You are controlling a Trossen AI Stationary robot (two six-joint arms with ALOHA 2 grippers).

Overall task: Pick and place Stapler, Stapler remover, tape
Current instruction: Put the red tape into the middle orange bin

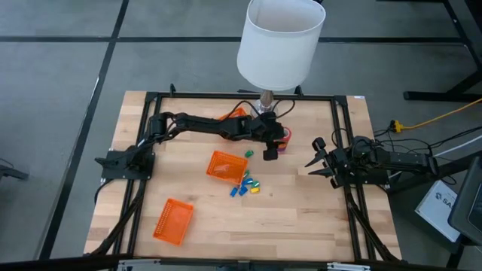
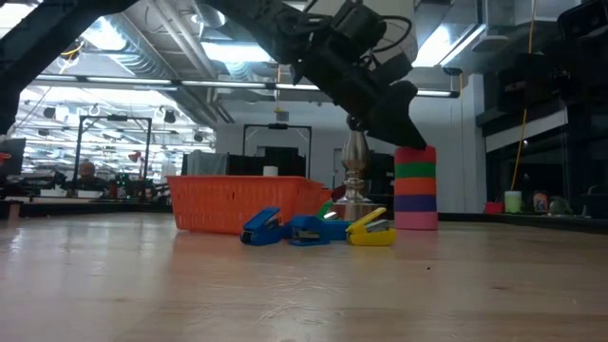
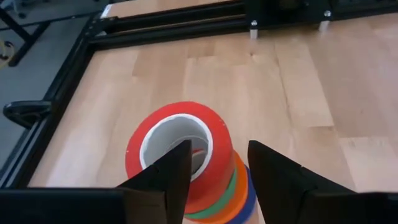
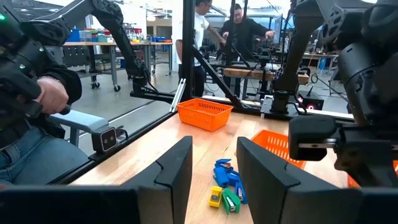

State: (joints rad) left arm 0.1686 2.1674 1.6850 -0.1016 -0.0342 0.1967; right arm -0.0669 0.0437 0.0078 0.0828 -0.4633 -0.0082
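Five rolls of tape stand stacked in one column on the table, red on top, then green, orange, purple and pink at the base in the low view. The stack sits near the lamp base, under the white shade. The left gripper hovers right over the stack, its fingers parted, one reaching into the red roll's hollow centre and the other outside its wall; whether they press the roll cannot be told. Three orange baskets lie on the table: one basket near the middle, another basket well apart toward the front left, the third at the back by the lamp base. Beside the middle basket lies a cluster of small staplers; the low view shows two blue and one yellow, with a green piece among them. The right gripper waits at the table's right edge, fingers partly open, holding nothing. Two people stand in the room behind.
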